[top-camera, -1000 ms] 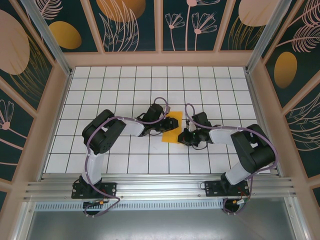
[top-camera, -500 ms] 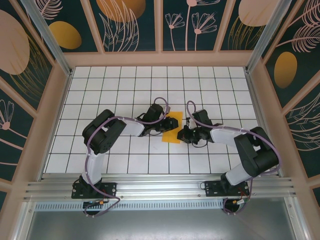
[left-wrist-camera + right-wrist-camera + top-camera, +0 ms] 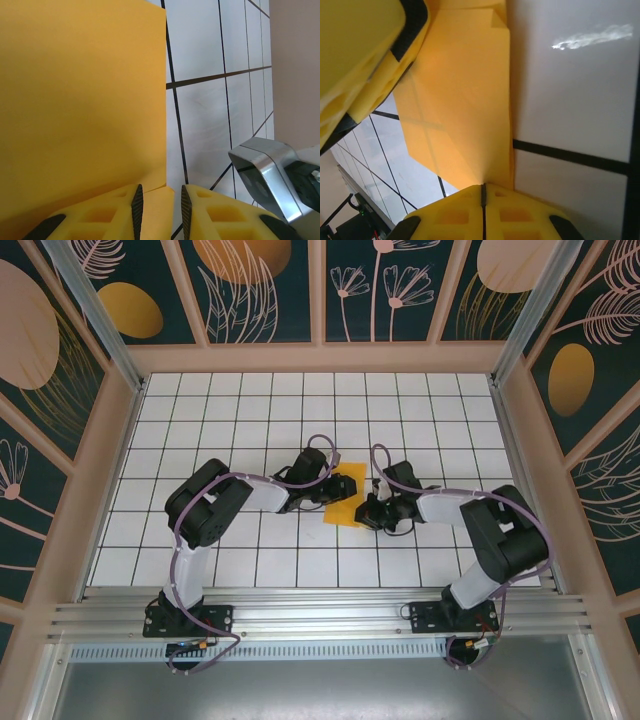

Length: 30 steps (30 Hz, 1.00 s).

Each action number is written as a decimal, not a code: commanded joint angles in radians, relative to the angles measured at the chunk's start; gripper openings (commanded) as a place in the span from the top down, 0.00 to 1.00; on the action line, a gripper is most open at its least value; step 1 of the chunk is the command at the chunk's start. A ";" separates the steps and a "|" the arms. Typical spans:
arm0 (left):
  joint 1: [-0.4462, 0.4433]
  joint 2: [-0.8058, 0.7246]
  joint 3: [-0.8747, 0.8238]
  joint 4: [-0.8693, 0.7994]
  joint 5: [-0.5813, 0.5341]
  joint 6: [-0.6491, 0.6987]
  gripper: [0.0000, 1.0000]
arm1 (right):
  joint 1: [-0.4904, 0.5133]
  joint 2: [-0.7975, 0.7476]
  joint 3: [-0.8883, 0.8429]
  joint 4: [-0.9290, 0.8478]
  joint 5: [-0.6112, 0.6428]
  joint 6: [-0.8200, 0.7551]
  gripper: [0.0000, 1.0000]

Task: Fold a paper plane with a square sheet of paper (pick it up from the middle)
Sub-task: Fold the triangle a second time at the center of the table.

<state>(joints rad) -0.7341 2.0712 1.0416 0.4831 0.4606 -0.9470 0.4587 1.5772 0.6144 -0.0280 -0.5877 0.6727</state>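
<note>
From above, the paper (image 3: pixel 346 498) lies flat near the middle of the counter (image 3: pixel 250 400), a little closer to the near edge than the far one. My left claw (image 3: pixel 327 483) sits on the paper's left edge. My right claw (image 3: pixel 371 511) is at the paper's right edge, toward its near right corner. Both arms are bent low over the white tiles, and the claws are close to each other with the paper between them.

In my left wrist camera, the orange-yellow paper covers the left side of the picture, its straight edge running beside a dark tile line. My two yellow fingers (image 3: pixel 112 215) show at the bottom with a narrow gap between their pads, so this claw is slightly open. A strip of the paper shows through that gap. A grey metal part (image 3: pixel 262 172) of my right arm shows at the lower right.

In my right wrist camera, my yellow fingers (image 3: pixel 455 215) are pressed together with only a thin seam between them. The paper's edge runs straight into that seam, so this claw is pinching the paper. The paper shows creases and an overlapping layer. The left claw's yellow finger rests on it at the upper left.
</note>
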 commanded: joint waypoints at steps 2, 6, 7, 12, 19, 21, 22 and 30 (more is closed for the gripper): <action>-0.002 0.031 -0.017 -0.031 -0.020 0.003 0.70 | -0.002 -0.056 -0.027 -0.037 0.003 0.015 0.92; -0.003 0.030 -0.015 -0.034 -0.021 0.005 0.70 | -0.009 0.011 -0.068 -0.049 0.055 -0.004 0.92; -0.003 0.030 -0.015 -0.033 -0.019 0.005 0.70 | -0.011 0.033 -0.080 -0.041 0.065 -0.004 0.92; -0.003 0.026 -0.015 -0.035 -0.020 0.005 0.70 | -0.011 0.038 -0.080 -0.063 0.082 -0.007 0.92; -0.003 -0.007 0.001 -0.029 -0.010 -0.003 0.68 | -0.043 -0.146 -0.023 -0.068 0.152 -0.040 0.80; -0.003 -0.023 0.013 -0.033 -0.003 -0.008 0.67 | -0.073 -0.160 -0.037 -0.017 0.145 -0.044 0.73; -0.003 -0.032 0.023 -0.040 -0.003 -0.009 0.66 | -0.090 -0.161 -0.046 0.012 0.132 -0.039 0.71; -0.001 -0.101 0.061 -0.116 -0.062 0.023 0.58 | -0.114 -0.112 -0.050 0.171 0.046 -0.015 0.60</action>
<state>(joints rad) -0.7341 2.0232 1.0702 0.4122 0.4339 -0.9463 0.3519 1.4429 0.5713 0.0597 -0.5030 0.6472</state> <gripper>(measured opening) 0.415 0.395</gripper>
